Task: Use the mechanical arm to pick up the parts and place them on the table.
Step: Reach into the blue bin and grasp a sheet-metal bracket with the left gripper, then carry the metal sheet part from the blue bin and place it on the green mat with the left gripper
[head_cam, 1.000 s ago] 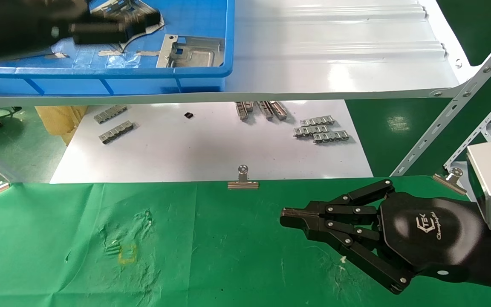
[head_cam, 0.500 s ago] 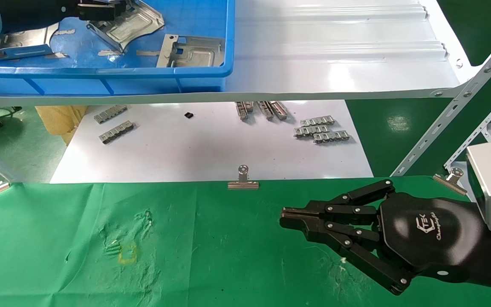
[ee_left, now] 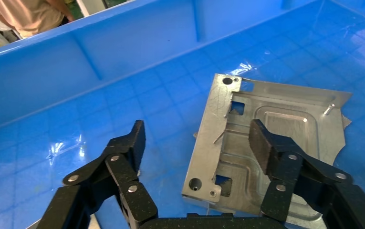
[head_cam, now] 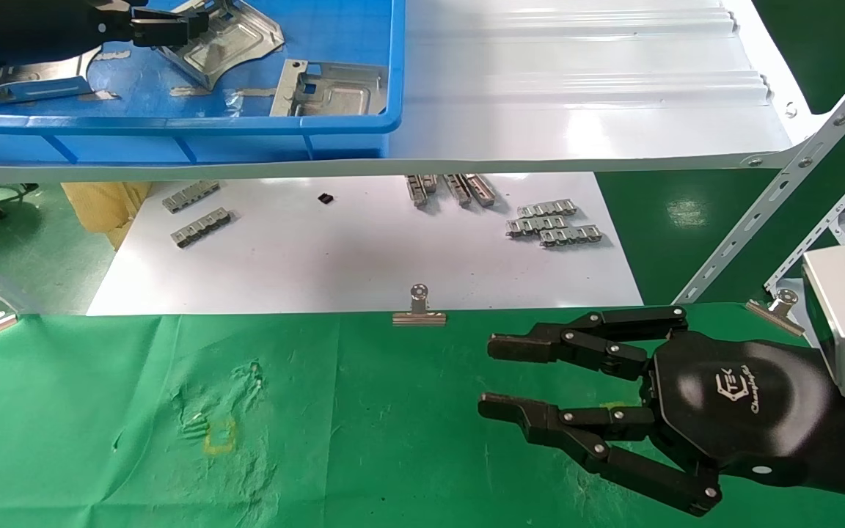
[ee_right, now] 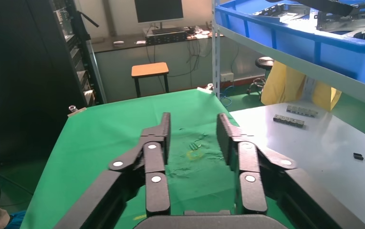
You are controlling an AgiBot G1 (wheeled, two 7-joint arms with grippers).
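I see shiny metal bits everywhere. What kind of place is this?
Probably a factory or workshop test bench: silver stamped metal plates lie in a blue plastic tray, grey linked metal strips sit on a white board, and slotted metal shelving surrounds it.

White "TEK" logo on the right end effector (head_cam: 532, 381) palm

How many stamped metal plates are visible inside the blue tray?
3. One plate lies at the tray's left, one under the left gripper, one at the right. The arm may hide more.
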